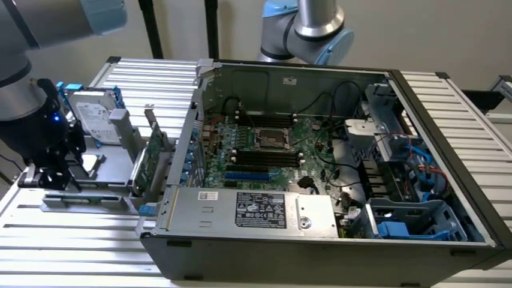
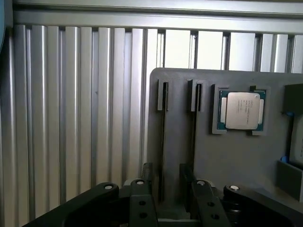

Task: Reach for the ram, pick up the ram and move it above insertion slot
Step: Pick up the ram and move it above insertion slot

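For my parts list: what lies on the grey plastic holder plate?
A square silver-capped processor chip in a recess, and two long thin RAM sticks standing on edge in holders. The black gripper hides one end of each stick.

A ribbed metal worktop (image 1: 80, 240) carries an open computer case (image 1: 320, 258) and, just beside it on the exterior view's left, a grey parts tray (image 1: 88, 202).

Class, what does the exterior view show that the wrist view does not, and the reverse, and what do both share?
Exterior view: the open computer case with its motherboard, a hard drive and an upright green card. Wrist view: the print on the processor chip. Both: the slatted table, the grey tray with the chip and two RAM sticks, and the gripper, jaws apart.
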You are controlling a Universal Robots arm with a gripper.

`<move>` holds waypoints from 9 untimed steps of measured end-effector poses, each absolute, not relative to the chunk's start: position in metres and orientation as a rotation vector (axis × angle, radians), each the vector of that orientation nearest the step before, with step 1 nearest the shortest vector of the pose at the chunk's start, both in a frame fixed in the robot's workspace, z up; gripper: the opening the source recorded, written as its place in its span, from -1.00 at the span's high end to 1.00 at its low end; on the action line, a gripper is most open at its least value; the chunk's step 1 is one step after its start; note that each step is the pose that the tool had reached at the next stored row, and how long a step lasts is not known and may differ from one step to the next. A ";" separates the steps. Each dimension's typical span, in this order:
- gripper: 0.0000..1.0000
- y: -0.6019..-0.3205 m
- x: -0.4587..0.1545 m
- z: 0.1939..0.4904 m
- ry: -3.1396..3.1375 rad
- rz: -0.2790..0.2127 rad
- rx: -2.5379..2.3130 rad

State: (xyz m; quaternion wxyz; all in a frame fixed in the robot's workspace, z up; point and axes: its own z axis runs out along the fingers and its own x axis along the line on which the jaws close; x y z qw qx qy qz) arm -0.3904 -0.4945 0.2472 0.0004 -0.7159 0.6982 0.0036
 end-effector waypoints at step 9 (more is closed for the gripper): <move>0.27 -0.495 -0.391 0.231 2.193 0.011 -2.248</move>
